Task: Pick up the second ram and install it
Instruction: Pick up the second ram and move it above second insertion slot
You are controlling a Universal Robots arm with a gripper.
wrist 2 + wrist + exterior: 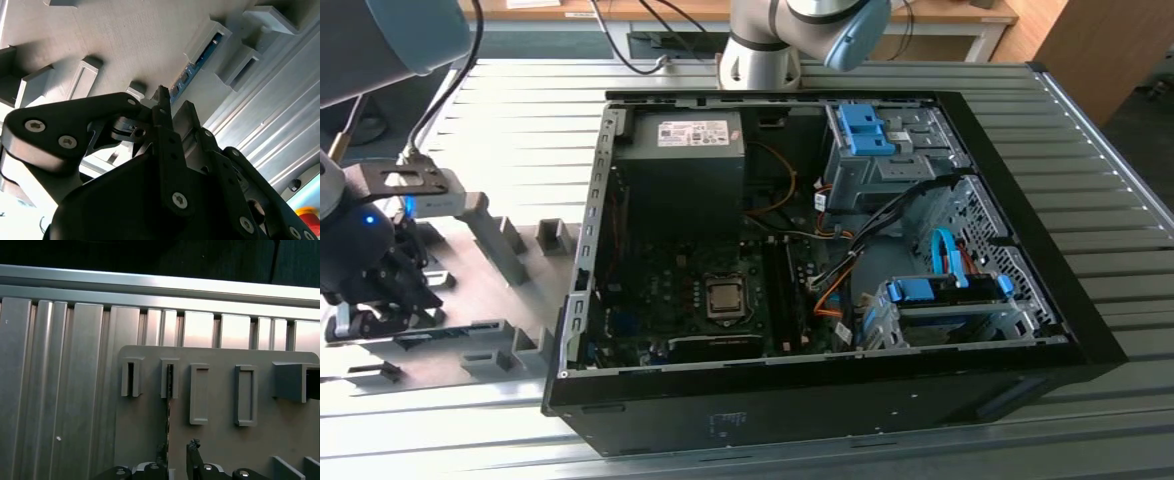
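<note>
hand (176,450) spread astride second ram (169,385), low-ctr in first wrist view | risk — uneven pinch may cock ram, bind in holder slot (175,380)

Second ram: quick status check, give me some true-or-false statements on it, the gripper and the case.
1. The second ram stands on edge in the grey holder plate. True.
2. The gripper hangs over the PC case. False: it is at the holder plate, at the exterior view's left of the case.
3. The gripper is shut on the ram. False: in the first wrist view its fingers straddle the ram, one with a gap beside it.
4. The PC case lies open, its board exposed. True.
</note>
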